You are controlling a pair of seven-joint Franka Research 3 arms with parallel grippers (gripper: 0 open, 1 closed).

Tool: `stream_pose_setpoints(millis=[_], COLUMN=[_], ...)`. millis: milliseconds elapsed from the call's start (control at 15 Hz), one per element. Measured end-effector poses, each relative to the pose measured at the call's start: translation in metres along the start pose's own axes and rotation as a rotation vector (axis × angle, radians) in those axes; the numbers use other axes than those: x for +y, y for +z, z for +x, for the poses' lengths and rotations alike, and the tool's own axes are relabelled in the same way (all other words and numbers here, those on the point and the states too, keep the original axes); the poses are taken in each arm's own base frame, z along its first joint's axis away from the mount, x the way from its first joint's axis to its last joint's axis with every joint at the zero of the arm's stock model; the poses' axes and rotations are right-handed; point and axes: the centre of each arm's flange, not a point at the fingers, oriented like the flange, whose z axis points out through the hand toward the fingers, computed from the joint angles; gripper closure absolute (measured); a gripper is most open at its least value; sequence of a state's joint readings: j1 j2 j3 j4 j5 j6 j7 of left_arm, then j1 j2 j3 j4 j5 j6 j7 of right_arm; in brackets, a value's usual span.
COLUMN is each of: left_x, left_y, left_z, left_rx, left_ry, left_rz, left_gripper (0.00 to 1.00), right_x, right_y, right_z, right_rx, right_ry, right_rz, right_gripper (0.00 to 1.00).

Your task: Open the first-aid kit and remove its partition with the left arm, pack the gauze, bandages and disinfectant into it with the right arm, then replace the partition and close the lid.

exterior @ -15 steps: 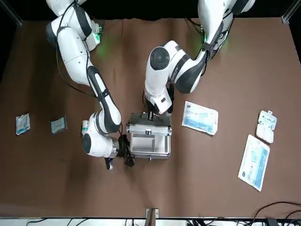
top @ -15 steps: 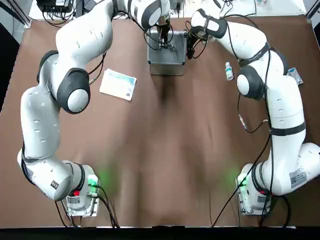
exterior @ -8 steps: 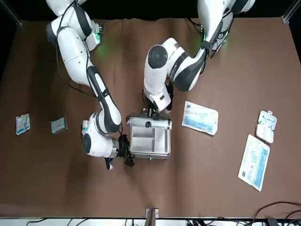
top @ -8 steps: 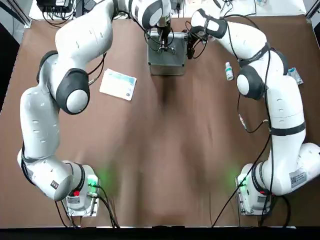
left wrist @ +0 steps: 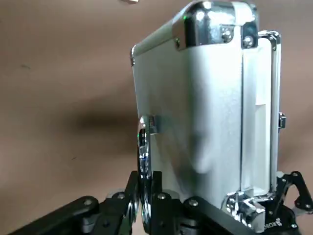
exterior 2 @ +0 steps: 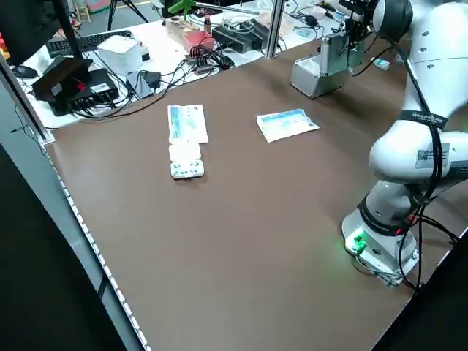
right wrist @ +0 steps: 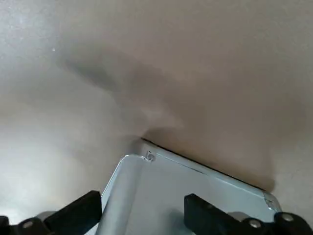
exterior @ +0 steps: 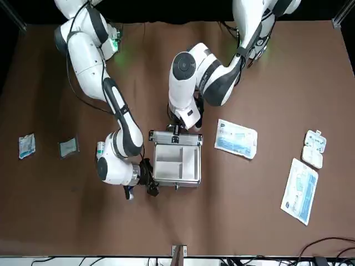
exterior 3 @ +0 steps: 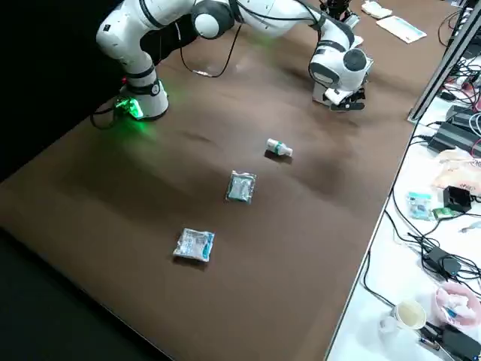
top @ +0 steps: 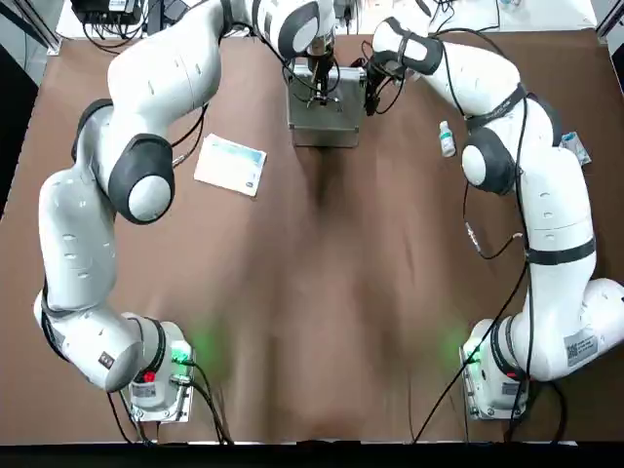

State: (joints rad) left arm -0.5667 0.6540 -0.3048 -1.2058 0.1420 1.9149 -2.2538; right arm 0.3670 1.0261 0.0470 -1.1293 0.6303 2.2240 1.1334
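kit point(exterior: 176, 166): I see the silver first-aid case open at the table's far middle, its tray facing up.
lid point(exterior: 175, 137): I see it swung up near upright on the robot's side of the case, wire handle point(left wrist: 143, 161) on its outer face.
partition point(exterior: 177, 160): I see a cream-white divided insert seated inside the open case.
disinfectant point(top: 447, 138): I see a tiny white bottle lying on the table, well to the right of the case.
gauze, bandages point(exterior: 68, 147): I see small packets farther right, apart from the case; I cannot tell which is which.
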Motion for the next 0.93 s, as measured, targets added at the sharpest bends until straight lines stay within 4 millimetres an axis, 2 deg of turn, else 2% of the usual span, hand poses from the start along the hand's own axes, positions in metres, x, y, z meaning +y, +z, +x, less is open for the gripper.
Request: stream_pose_setpoints(millis=[133,200,400,733,867,933], left_x=[-0.002,-0.006,-0.015,-0.022,-0.029,-0.031], left_y=[0.002,0.009,0.028,0.031,0.032,0.032], left_z=[0.0,0.0,0.0,-0.003,-0.005,-0.006], left_rx=[0.006,0.02,0.043,0.058,0.073,0.079], left_ry=[0.01,0.028,0.047,0.059,0.068,0.073], left_rz=[0.009,0.03,0.064,0.094,0.123,0.132], left_gripper=[0.85,0.79,0.73,0.67,0.52,0.52], right_x=[0.0,0.0,0.0,0.0,0.0,0.0], right_y=[0.0,0.0,0.0,0.0,0.0,0.0], right_z=[0.0,0.0,0.0,0.0,0.0,0.0], right_rx=[0.0,0.0,-0.001,-0.001,-0.001,-0.001], right_ry=[0.0,0.0,0.0,0.001,0.001,0.001], right_rz=[0.0,0.0,0.0,0.0,0.0,0.0], right_gripper=[0.19,0.19,0.19,0.19,0.19,0.19])
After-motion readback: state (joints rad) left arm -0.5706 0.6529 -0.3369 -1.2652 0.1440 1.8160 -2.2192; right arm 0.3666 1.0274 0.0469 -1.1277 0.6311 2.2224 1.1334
